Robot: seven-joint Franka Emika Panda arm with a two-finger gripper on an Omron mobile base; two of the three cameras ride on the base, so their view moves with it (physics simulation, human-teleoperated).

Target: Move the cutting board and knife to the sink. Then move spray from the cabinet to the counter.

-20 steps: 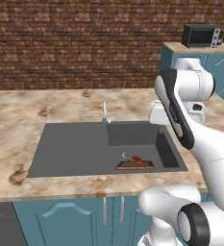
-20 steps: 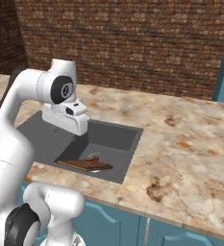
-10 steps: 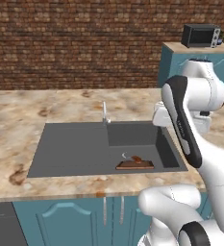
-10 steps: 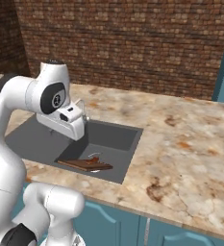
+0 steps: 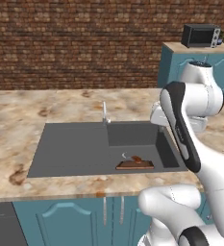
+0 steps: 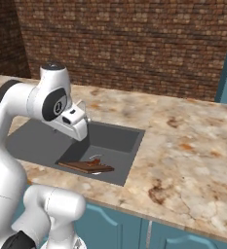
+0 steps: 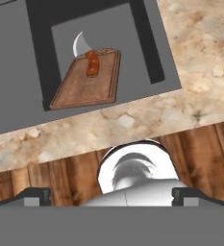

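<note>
The dark brown cutting board (image 7: 87, 81) lies tilted in the sink (image 7: 31, 53), near its front right corner. The knife (image 7: 91, 62) rests on the board's far end, its reddish handle on the wood and its silver blade over the rim. Both also show as the board (image 5: 135, 165) and the knife (image 6: 96, 161) in the base views. My gripper (image 7: 111, 197) is open, held high above the counter's (image 7: 200, 43) front edge and well clear of the board, with nothing between its fingertips (image 7: 36, 196). The spray is out of view.
A faucet (image 5: 104, 113) stands at the sink's back edge. A teal unit (image 5: 176, 65) with a microwave (image 5: 200, 35) on top is at the far right. A brick wall (image 5: 84, 43) backs the counter. Wooden floor (image 7: 51, 173) lies below the hand.
The arm's upper links have swung toward the right of the left base view and the hand has turned. The board and knife have not moved. The gripper stays open.
</note>
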